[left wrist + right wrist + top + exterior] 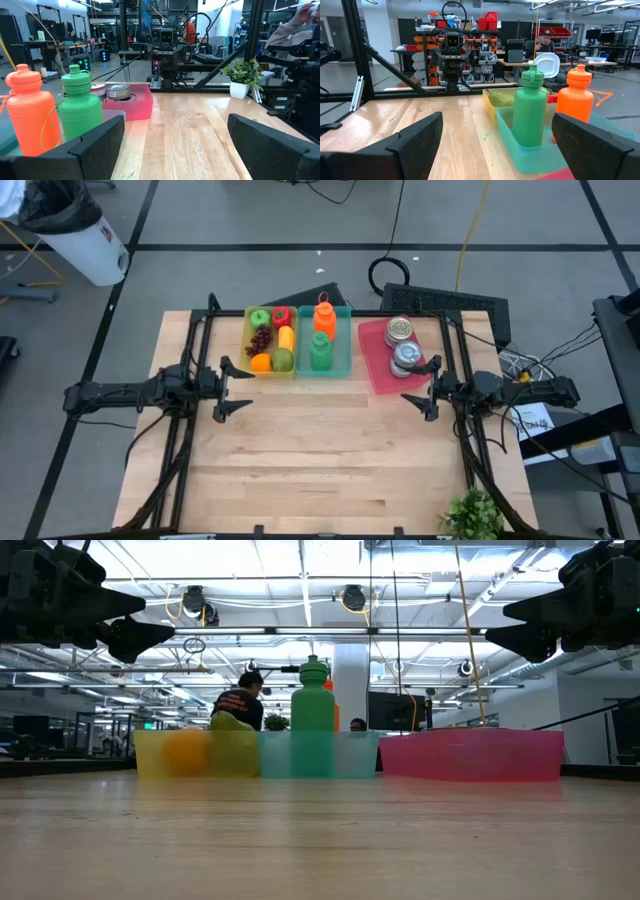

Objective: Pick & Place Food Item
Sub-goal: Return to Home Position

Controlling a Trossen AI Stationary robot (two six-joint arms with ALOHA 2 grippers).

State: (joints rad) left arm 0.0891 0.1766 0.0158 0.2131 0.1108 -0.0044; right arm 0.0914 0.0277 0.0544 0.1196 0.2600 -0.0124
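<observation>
Toy food lies in a yellow bin (269, 340) at the table's far side: a green apple (260, 319), a red item (282, 317), grapes (262, 340), an orange (260, 362), a pear (283, 360). My left gripper (234, 388) stands open at the table's left, a little nearer than the bin, fingers level. My right gripper (420, 388) stands open at the right, beside the pink tray (376, 360). Neither has anything between its fingers.
A teal bin (324, 342) holds a green bottle (530, 107) and an orange bottle (576, 100). The pink tray carries two stacks of cans (401, 345). A potted plant (472, 514) stands at the near right edge. Bare wood fills the table's middle and near half.
</observation>
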